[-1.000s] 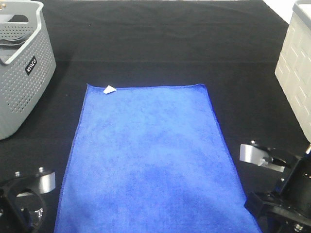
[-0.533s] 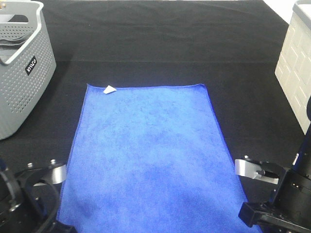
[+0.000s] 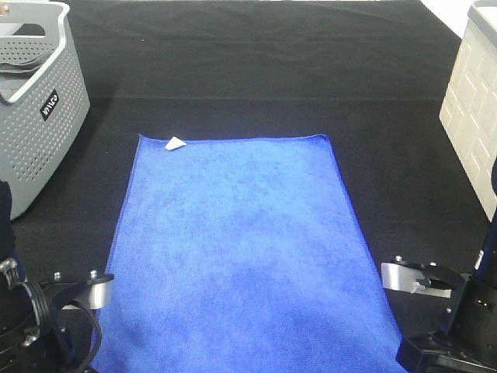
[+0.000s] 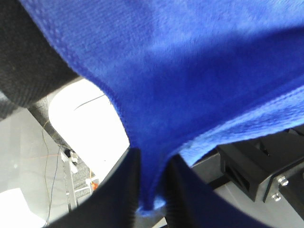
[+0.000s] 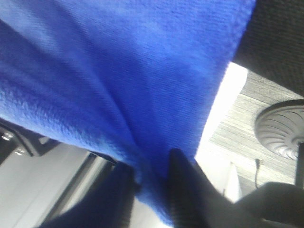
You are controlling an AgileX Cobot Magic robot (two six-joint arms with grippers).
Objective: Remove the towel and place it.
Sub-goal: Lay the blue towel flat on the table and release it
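Note:
The towel (image 3: 241,249), a bright blue cloth with a small white tag (image 3: 175,142) at its far left corner, lies flat on the black table cloth (image 3: 256,70). Its near edge runs out of the exterior high view. In the left wrist view my left gripper (image 4: 149,190) pinches a fold of the towel (image 4: 190,71) between its dark fingers (image 4: 114,194). The right wrist view shows my right gripper (image 5: 147,185) shut the same way on a bunched towel (image 5: 118,71) corner. Both arms sit at the towel's near corners, left arm (image 3: 46,326) and right arm (image 3: 450,311).
A grey perforated basket (image 3: 35,101) stands at the far left of the table. A white bin (image 3: 474,109) stands at the far right edge. The black cloth stretches beyond the towel's far edge.
Both arms have shifted toward the near edge; the left one also moved inward to the towel's near left corner. The towel's flat part has not shifted.

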